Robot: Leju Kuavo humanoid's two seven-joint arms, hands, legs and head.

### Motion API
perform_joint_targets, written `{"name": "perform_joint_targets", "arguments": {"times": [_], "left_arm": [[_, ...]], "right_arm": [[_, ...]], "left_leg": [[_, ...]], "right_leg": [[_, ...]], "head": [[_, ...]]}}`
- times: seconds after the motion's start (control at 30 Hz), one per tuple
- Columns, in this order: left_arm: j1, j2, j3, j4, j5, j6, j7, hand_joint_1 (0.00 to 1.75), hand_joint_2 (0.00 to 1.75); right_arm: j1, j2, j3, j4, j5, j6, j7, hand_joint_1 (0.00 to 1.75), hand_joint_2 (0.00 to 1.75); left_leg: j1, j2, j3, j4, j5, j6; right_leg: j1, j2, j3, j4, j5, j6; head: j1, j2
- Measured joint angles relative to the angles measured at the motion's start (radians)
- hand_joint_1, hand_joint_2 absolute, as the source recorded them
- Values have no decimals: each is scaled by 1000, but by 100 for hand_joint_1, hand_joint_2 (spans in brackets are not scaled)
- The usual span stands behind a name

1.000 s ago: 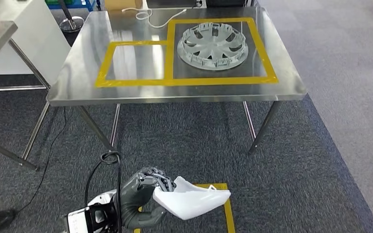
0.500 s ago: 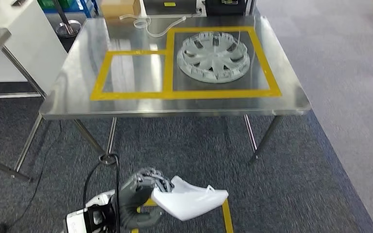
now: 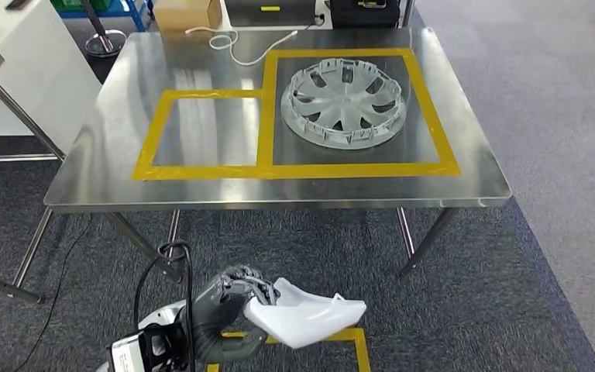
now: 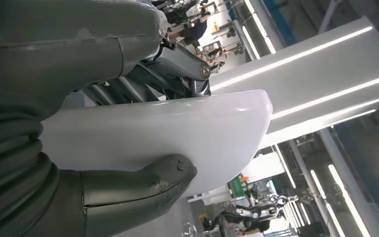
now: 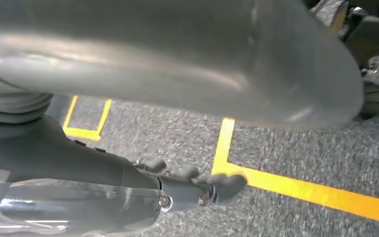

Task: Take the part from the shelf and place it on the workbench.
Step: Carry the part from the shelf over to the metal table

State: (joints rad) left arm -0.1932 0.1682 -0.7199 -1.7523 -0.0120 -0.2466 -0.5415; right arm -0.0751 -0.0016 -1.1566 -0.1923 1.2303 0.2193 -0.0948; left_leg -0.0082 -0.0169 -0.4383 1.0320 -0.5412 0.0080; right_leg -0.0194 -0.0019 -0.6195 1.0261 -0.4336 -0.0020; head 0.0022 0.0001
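A steel surface [image 3: 201,54] on thin legs is seen standing on grey carpet ahead of the robot, marked with two rectangles of yellow tape. In the larger taped rectangle, toward the far right corner of the surface, a grey wheel cover [image 3: 343,103] is laid flat. The smaller taped rectangle [image 3: 201,132], toward the left edge, is seen bare. A white cable [image 3: 232,43] is draped near the far edge, and a cardboard box [image 3: 187,13] is seen on the floor beyond it.

Well short of the near edge of the surface and high over the carpet, the white part [image 3: 306,316] is carried by the left hand [image 3: 228,306]. The part is a smooth, glossy moulded shell, curved like a shallow scoop. It is judged to be light, stiff, thin-walled plastic, and slippery where polished. The left hand is clamped on one end of the shell, dark fingers [image 4: 177,61] laid over one face and the thick thumb [image 4: 143,185] pressed against the opposite face, so that most of the shell juts out unsupported. A hold nearer the middle would be judged steadier; a hard squeeze at the rim could flex or crack it.

The right hand [image 5: 187,185] is seen hanging over the carpet with fingers curled inward and nothing held
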Motion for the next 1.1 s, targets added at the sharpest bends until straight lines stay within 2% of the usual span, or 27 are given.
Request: {"name": "perform_joint_targets", "arguments": {"times": [0.07, 0.1, 0.13, 0.17, 0.2, 0.23, 0.27, 0.37, 0.4, 0.43, 0.5, 0.57, 0.6, 0.67, 0.7, 0.73, 0.77, 0.8, 0.83, 0.9, 0.93, 1.0, 1.03, 1.1], "left_arm": [[-1, 0, 0, 0, -1, 2, 0, 175, 175], [-1, 0, -1, -1, -2, 3, 0, 175, 175], [-1, 1, -1, -1, -2, 3, 0, 175, 175], [-1, 1, -2, -1, -2, 4, 0, 175, 175], [0, 1, -2, -1, -2, 5, 0, 175, 175], [0, 2, -3, -1, -2, 5, 0, 175, 175], [0, 2, -3, -1, -2, 5, 0, 175, 175], [3, 3, -3, 0, -2, 6, 0, 175, 175], [4, 4, -3, -1, -2, 6, 0, 175, 175], [4, 5, -3, -1, -2, 7, 0, 175, 175], [2, 5, -3, -3, -2, 8, 0, 175, 175], [0, 5, -3, -5, -2, 9, 0, 175, 175], [-1, 5, -4, -5, -3, 10, 0, 175, 175], [0, 5, -4, -5, -4, 11, 0, 175, 175], [2, 5, -4, -5, -5, 11, 0, 175, 175], [3, 5, -4, -5, -6, 11, 0, 175, 175], [4, 5, -4, -5, -6, 11, 0, 175, 175], [4, 5, -4, -5, -7, 12, 0, 175, 175], [4, 6, -4, -5, -8, 12, 0, 175, 175], [5, 6, -5, -4, -11, 14, 1, 175, 175], [6, 6, -5, -3, -15, 16, 3, 175, 175], [3, 7, -7, -4, -31, 28, 8, 175, 175], [0, 7, -7, -5, -44, 36, 12, 175, 175], [-5, 9, -8, -6, -65, 53, 19, 175, 175]], "right_arm": [[0, 2, 0, 0, 0, 0, 0, 0, 0], [0, 2, 0, 0, 0, 0, 0, 0, 0], [0, 2, 0, 0, 0, 0, 0, 0, 0], [0, 2, 0, 0, 0, 0, 0, 0, 0], [0, 2, 0, 0, 0, 0, 0, 0, 0], [0, 2, 0, 0, 0, 0, 0, 0, 0], [0, 2, 0, 0, 0, 0, 0, 0, 0], [1, 5, 0, 1, 0, 0, 0, 0, 0], [0, 6, 0, 1, 0, 0, 0, 0, 0], [-2, 7, 0, 1, 0, 0, 0, 0, 0], [-4, 7, 0, 0, 0, 0, -1, 0, 0], [-7, 8, 0, 0, 0, 0, -2, 0, 0], [-9, 8, 0, 0, 0, 0, -2, 0, 0], [-10, 8, 0, 0, 0, 0, -2, 0, 0], [-8, 8, 0, 0, 0, 0, -2, 0, 0], [-6, 8, 0, 0, 0, 0, -2, 0, 0], [-4, 8, 0, 0, 0, 0, -1, 0, 0], [-2, 8, 0, 0, 0, 0, -1, 0, 0], [1, 7, 0, 0, 0, 0, 0, 0, 0], [4, 6, 0, 0, 0, 0, 1, 0, 0], [4, 6, 0, 0, 0, 0, 1, 0, 0], [1, 7, 0, 0, -1, 1, 0, 0, 0], [1, 9, 0, 0, -2, 1, -1, 0, 0], [-2, 11, 0, 0, -4, 1, -3, 0, 0]], "left_leg": [[4, 5, -59, 101, 3, -12], [6, 8, -103, 163, -11, -18], [8, 9, -147, 216, -40, -23], [11, 10, -186, 250, -73, -26], [12, 10, -215, 260, -99, -27], [12, 10, -231, 243, -104, -26], [12, 11, -236, 204, -82, -22], [2, 16, -230, 44, 98, 2], [-2, 17, -227, 17, 136, 9], [-5, 16, -223, 7, 143, 15], [-5, 11, -192, -7, 133, 28], [-2, 9, -157, -22, 124, 41], [-1, 9, -145, -25, 116, 46], [-2, 7, -128, -26, 98, 50], [-2, 4, -116, -26, 86, 51], [-3, 1, -102, -26, 74, 50], [-3, -1, -86, -26, 62, 49], [-3, -3, -69, -26, 48, 47], [-4, -4, -54, -26, 34, 44], [-6, -6, -33, -25, 8, 34], [-7, -7, -26, -22, 0, 28], [-7, -6, -17, -13, 0, 17], [-7, -3, -22, 10, 8, 11], [-2, 3, -75, 101, 5, -2]], "right_leg": [[-3, 0, 25, -8, -14, -11], [-3, 0, 37, -11, -23, -14], [-3, 1, 49, -12, -32, -15], [-3, 2, 61, -13, -43, -15], [-3, 2, 76, -13, -55, -15], [-3, 3, 92, -13, -68, -14], [-3, 3, 110, -14, -81, -12], [-1, 4, 148, -15, -119, -1], [-1, 4, 157, -17, -128, 6], [0, 4, 167, -15, -130, 14], [-2, 3, 178, 4, -123, 26], [-3, 3, 148, 77, -123, 30], [-3, 3, 112, 132, -139, 30], [-2, 3, 22, 232, -197, 34], [-2, 3, -15, 257, -223, 36], [-2, 3, -38, 253, -232, 38], [-2, 3, -48, 224, -218, 38], [0, 3, -48, 171, -172, 34], [3, 3, -46, 108, -101, 27], [11, 5, -40, 27, 1, 12], [13, 6, -37, 12, 22, 6], [12, 6, -18, 4, 16, -4], [9, 6, -4, -6, 14, -10], [4, 5, 22, -22, 6, -19]], "head": [[-3, 0], [-4, 0], [-6, 0], [-5, 0], [-5, 0], [-5, 0], [-5, 0], [-5, 0], [-6, 0], [-6, 0], [-5, 0], [-2, 0], [-1, 0], [0, 0], [0, 0], [0, 0], [0, 0], [0, 0], [1, 0], [-1, 0], [-2, 0], [-3, 0], [-4, 0], [-6, 0]]}}
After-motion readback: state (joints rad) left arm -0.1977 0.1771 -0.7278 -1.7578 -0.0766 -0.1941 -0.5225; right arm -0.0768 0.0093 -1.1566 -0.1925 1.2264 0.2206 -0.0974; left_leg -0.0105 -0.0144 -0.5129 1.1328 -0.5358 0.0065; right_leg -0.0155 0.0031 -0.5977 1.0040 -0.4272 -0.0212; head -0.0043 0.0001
